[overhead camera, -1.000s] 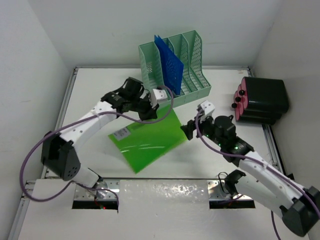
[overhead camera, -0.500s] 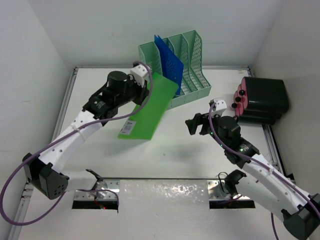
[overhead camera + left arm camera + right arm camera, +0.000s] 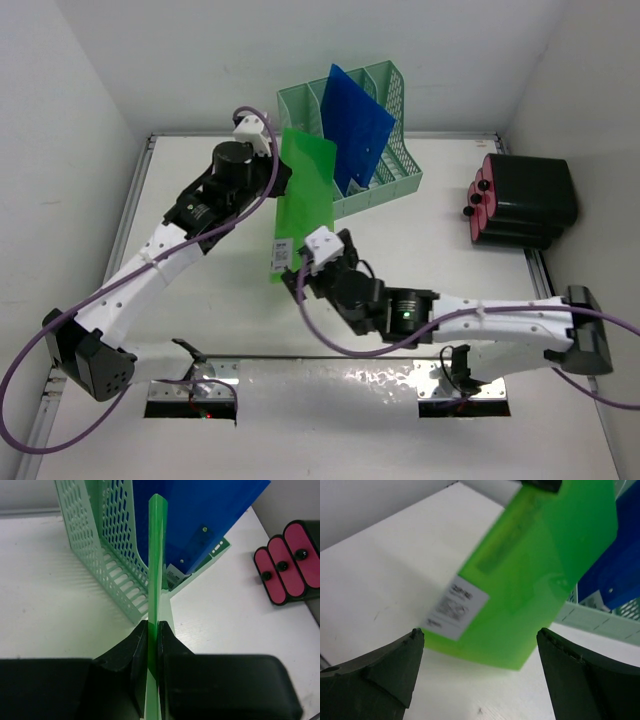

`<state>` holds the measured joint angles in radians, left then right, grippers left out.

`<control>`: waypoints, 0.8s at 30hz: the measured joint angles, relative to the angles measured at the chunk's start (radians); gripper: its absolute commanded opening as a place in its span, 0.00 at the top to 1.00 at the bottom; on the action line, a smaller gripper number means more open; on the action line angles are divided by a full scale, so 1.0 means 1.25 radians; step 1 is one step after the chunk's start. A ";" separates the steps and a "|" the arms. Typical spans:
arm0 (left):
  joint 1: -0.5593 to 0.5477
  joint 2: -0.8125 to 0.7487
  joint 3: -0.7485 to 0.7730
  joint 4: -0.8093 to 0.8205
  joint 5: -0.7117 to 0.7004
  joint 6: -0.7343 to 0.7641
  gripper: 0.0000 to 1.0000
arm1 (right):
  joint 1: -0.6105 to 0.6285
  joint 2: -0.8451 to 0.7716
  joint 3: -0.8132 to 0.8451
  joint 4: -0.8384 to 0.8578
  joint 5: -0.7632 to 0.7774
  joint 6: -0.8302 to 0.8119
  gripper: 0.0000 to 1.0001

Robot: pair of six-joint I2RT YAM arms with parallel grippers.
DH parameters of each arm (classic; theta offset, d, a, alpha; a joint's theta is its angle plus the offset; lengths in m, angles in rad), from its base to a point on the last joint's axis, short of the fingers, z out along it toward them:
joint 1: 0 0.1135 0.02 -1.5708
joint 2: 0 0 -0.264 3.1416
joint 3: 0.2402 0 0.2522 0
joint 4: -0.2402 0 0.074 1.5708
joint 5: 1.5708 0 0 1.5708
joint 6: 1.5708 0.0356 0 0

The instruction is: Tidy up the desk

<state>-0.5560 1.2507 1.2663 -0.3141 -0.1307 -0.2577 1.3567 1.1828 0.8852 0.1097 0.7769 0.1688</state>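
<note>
On the white desk [image 3: 450, 245], my left gripper [image 3: 272, 172] is shut on the top edge of a green folder [image 3: 306, 195]. The folder hangs upright just left of the mint-green file rack [image 3: 385, 160]. The left wrist view shows both fingers clamped on the folder's thin edge [image 3: 155, 555], with the rack [image 3: 92, 555] ahead. A blue folder [image 3: 355, 125] leans in the rack. My right gripper [image 3: 305, 278] is open and empty, raised in front of the folder's labelled bottom corner. The right wrist view shows the folder [image 3: 535, 570] just beyond its spread fingers.
A black case with pink cylinders [image 3: 520, 200] lies at the right edge of the desk, also in the left wrist view [image 3: 287, 560]. The right arm stretches across the desk's front from its base [image 3: 590, 345]. Metal rails edge the desk.
My left gripper has lifted the green folder from a slant to upright beside the rack. The right arm has swung left to the folder's front. The blue folder now leans more.
</note>
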 measured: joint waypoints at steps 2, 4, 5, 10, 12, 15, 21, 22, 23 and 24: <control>-0.004 0.000 0.000 -0.004 -0.012 -0.023 1.00 | 0.028 0.060 0.056 0.016 0.043 -0.034 0.08; -0.008 0.000 0.000 -0.011 -0.027 -0.042 1.00 | 0.041 0.120 0.110 0.026 0.068 -0.061 0.07; -0.010 0.000 0.000 -0.015 -0.035 -0.052 1.00 | 0.042 0.146 0.135 0.029 0.074 -0.070 0.07; -0.014 0.000 0.000 -0.024 -0.073 -0.086 1.00 | 0.042 0.248 0.235 0.029 0.108 -0.115 0.04; -0.015 0.000 0.000 -0.025 -0.079 -0.096 1.00 | 0.041 0.279 0.265 0.028 0.138 -0.136 0.04; -0.016 -0.002 0.000 -0.028 -0.081 -0.110 1.00 | 0.025 0.308 0.278 0.021 0.173 -0.146 0.05; -0.021 -0.010 -0.002 -0.030 -0.081 -0.132 1.00 | -0.065 0.383 0.297 -0.031 0.208 -0.121 0.10; -0.022 -0.013 -0.004 -0.031 -0.079 -0.137 1.00 | -0.080 0.405 0.305 -0.036 0.220 -0.122 0.12; -0.023 -0.013 -0.004 -0.031 -0.077 -0.141 1.00 | -0.088 0.418 0.308 -0.036 0.226 -0.123 0.15; -0.023 -0.014 -0.005 -0.033 -0.075 -0.146 1.00 | -0.095 0.431 0.310 -0.035 0.237 -0.134 0.21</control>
<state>-0.5842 1.2335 1.2598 -0.3553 -0.2249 -0.4397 1.2377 1.7218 1.2724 0.0654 1.0729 0.0017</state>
